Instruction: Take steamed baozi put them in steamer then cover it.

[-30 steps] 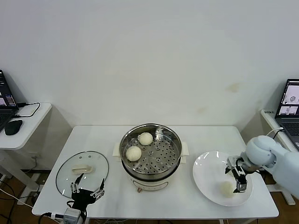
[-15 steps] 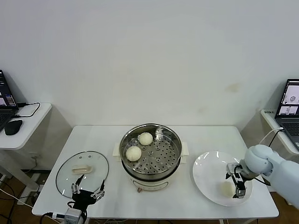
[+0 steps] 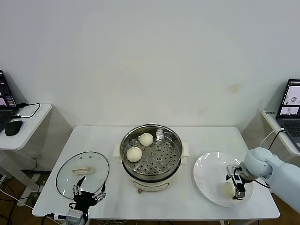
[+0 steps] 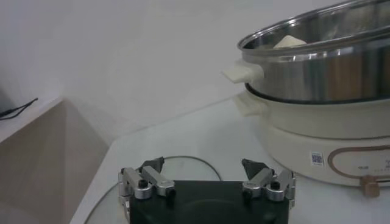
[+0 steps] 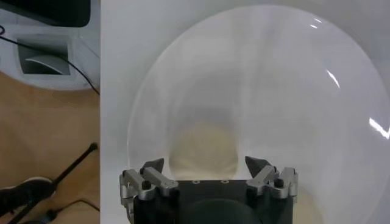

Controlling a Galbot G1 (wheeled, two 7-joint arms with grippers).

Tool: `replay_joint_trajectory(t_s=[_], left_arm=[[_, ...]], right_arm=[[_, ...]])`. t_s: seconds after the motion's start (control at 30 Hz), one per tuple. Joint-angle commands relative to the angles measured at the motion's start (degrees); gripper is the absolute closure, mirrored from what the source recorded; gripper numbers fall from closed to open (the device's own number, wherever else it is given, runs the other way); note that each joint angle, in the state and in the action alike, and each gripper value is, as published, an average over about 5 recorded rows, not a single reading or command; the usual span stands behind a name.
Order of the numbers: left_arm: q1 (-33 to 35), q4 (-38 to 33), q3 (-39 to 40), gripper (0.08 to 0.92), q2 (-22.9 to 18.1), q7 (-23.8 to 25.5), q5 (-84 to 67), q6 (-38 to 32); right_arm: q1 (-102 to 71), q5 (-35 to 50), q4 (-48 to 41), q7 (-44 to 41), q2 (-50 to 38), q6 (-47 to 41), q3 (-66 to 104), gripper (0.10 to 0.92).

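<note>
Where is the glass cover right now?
In the head view the cover lies flat on the table's left side, left of the steamer, just beyond the left gripper.

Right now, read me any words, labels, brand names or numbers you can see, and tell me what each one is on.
No text here can be read.
Small square label on the steamer base: too blurred to read.
Laptop screen on the right side table: shows pictures, any writing too small to read.
Laptop screen on the left side table: too small to read.
Cover, plate and baozi: no markings visible.
</note>
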Motion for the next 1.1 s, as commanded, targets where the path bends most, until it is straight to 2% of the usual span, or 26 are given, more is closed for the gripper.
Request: replay_joint_trajectory(t_s=[0.03,0.17,0.6,0.87,1.1], left_arm=[[0.03,0.16,0.05,0.177,-0.05,-0.03,0.02,-0.02],[0.00,0.19,0.06,0.177,-0.09,-0.02,0.02,-0.02],[-0.56,0.32,0.35,0.177,-0.29,-0.01,0.04,-0.04],[-1.46,0.30,0.48,0.177,-0.42,-0.07,-0.04,-0.06],[-2.19,0.41,-0.05,0.177,-0.36,-0.61,0.41,-0.41]], right_arm=[[-0.46,0.03,-0.09,0.44,-0.04,-0.27,0.31,0.319],[-0.51,0.02,0.03,0.37,-0.17,-0.54,0.41,0.382],[4.19,3.72,0.56,-0.52,-1.91,-1.12,0.71,0.447],[27.46,13.71,2.57,-2.52,-3.34,-2.40,-10.37,0.456],[48.80,22.10,-1.42,-5.05,3.51,-3.11,-21.92,0.457]])
